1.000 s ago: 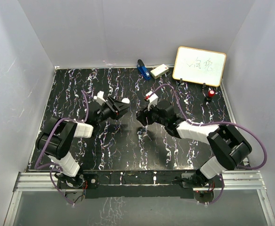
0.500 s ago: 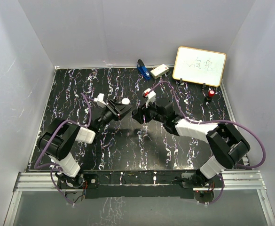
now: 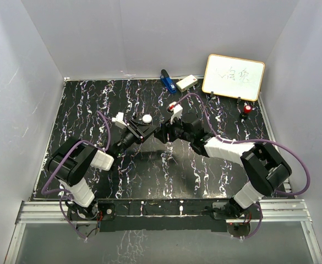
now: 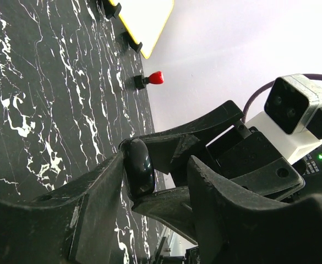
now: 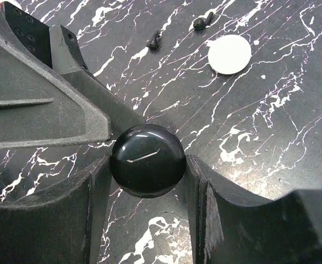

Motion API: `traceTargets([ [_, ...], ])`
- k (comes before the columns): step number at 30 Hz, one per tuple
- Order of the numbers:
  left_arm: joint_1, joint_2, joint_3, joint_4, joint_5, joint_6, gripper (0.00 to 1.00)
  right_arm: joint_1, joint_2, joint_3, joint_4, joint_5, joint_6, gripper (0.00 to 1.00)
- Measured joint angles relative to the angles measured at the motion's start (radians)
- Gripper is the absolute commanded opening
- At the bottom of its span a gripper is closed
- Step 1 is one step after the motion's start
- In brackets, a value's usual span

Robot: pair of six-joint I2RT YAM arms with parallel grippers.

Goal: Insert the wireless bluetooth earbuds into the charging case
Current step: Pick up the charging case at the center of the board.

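**Examiner:** Where is the item, and who has it?

**Inspector:** The glossy black round plastic charging case [image 5: 145, 154] is at mid-counter, between the two arms. The right gripper [image 5: 147, 164] has its fingers [image 5: 205, 203] clenched on opposite sides of the rim. The left gripper [image 4: 158, 165] is released. Its fingers [image 4: 94, 203] straddle the case, one at or just beside a broad face, the other apart from it.

**Examiner:** Handling assessment?

**Inspector:** I judge it rigid and light, but polished and curved all round, so slippery. A pinch across the rim could let it rotate or squirt out, and the flatter faces offer the surer hold. The lid appears closed and would need opening first.

**Examiner:** The earbuds?

**Inspector:** Not positively identified. Two tiny dark curved pieces [image 5: 155, 39] lie on the black, white-veined marble-pattern counter [image 5: 271, 121], near a flat white round disc [image 5: 229, 54]. I take them to be the earbuds, with reservation. Anything that small would need a fingertip pinch along its length and would slip or flick away easily.

**Examiner:** Obstructions?

**Inspector:** Chiefly the arms themselves, since the two sets of fingers crowd the same spot around the case. Well apart, at the far edge, stand a wood-framed whiteboard [image 3: 233, 77], a small red-capped item [image 3: 247, 109], a blue object [image 3: 166, 81] and a cream box [image 3: 186, 82]. None of them stands in the way.
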Motion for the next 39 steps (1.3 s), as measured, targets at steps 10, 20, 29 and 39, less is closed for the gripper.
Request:
traceTargets([
  [10, -0.023, 0.000, 0.002, -0.009, -0.031, 0.020, 0.47, 0.000, 0.000, 0.001, -0.004, 0.000, 0.013, 0.08],
  [20, -0.041, 0.000, 0.018, -0.042, -0.051, 0.045, 0.42, 0.001, 0.000, 0.005, -0.004, 0.000, 0.014, 0.08],
  [29, -0.045, 0.001, 0.021, -0.061, -0.074, 0.056, 0.28, 0.001, 0.000, 0.011, -0.007, 0.004, 0.013, 0.08],
  [39, -0.047, 0.001, 0.022, -0.076, -0.077, 0.060, 0.00, 0.006, 0.000, 0.012, -0.024, 0.016, 0.006, 0.38],
])
